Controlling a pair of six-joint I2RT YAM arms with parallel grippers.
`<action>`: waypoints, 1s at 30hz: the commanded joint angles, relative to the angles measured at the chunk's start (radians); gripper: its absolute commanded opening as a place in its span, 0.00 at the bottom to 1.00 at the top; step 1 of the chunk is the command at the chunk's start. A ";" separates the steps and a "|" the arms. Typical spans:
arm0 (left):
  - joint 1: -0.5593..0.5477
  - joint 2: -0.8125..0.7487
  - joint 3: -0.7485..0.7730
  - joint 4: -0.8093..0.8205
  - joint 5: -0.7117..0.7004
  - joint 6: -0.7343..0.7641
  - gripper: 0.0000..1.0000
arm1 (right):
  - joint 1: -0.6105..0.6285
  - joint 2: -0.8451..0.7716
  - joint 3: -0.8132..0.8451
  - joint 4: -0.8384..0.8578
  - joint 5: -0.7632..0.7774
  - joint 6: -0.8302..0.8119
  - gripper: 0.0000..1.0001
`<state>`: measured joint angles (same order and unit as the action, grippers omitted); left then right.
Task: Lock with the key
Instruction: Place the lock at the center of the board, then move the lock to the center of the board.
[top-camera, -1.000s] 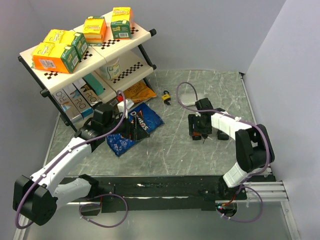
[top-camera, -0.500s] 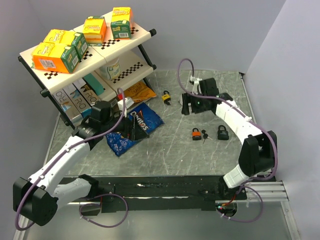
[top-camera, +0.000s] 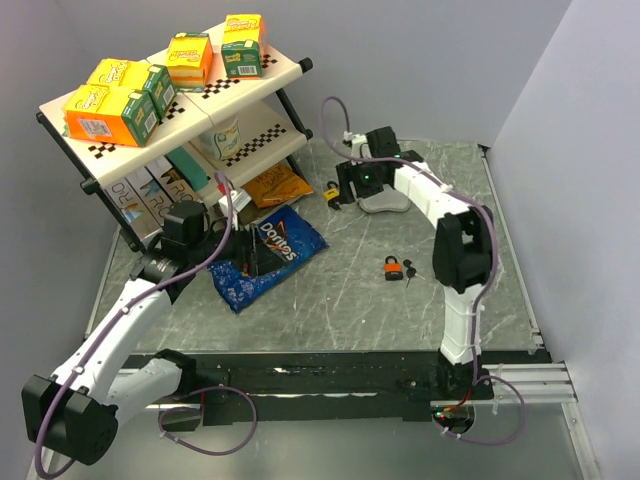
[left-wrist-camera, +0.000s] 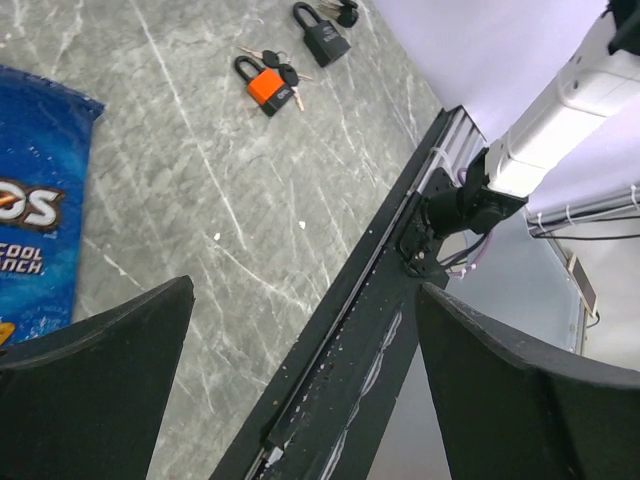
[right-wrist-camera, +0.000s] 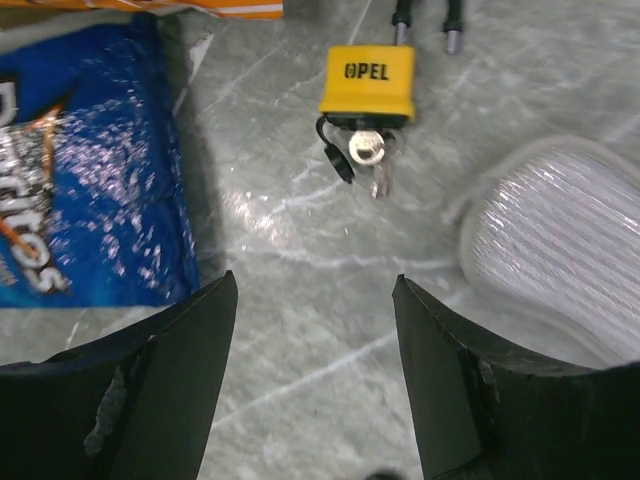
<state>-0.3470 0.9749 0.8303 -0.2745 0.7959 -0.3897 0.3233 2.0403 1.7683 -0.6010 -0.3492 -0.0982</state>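
Right claw (top-camera: 343, 190) stands open, its two dark fingers (right-wrist-camera: 150, 390) spread with only bare table (top-camera: 330, 300) between them and nothing held. Its arm is stretched long. From the base at the lower right of the overhead frame it rises almost straight up the picture, then bends at the elbow and runs up and toward the upper middle, ending with the claw pointed down at the grey stone-patterned top. In the wrist view a yellow padlock (right-wrist-camera: 368, 78) lies at the top centre, just beyond the fingertips, with a silver key (right-wrist-camera: 367, 150) sitting in its keyhole. A blue chip bag (right-wrist-camera: 80, 170) fills the left side of that view and a pale ribbed object (right-wrist-camera: 540, 240) the right.

The key bunch (top-camera: 411, 270) lies well apart from this claw, lower and further right in the overhead frame. It is a tiny dark cluster just beside an orange padlock (top-camera: 394, 268), between that padlock and the white link of the right arm.

Left claw (top-camera: 245, 258) is open wide too and grips nothing. Its arm reaches up from the lower left corner to the chip bag at centre left. Its wrist view shows the key bunch far off at the top, next to the orange padlock, with a black padlock (left-wrist-camera: 322, 38) just beyond.
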 joint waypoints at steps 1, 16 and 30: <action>0.013 -0.030 -0.016 0.009 0.022 0.011 0.96 | 0.034 0.067 0.094 0.000 0.032 -0.011 0.70; 0.029 -0.027 -0.017 -0.032 0.042 0.041 0.96 | 0.076 0.230 0.200 0.032 0.099 0.023 0.65; 0.049 -0.027 -0.016 -0.054 0.034 0.069 0.96 | 0.089 0.299 0.234 0.044 0.107 0.028 0.54</action>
<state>-0.3065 0.9573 0.8127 -0.3248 0.8146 -0.3515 0.3977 2.3127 1.9484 -0.5827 -0.2508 -0.0753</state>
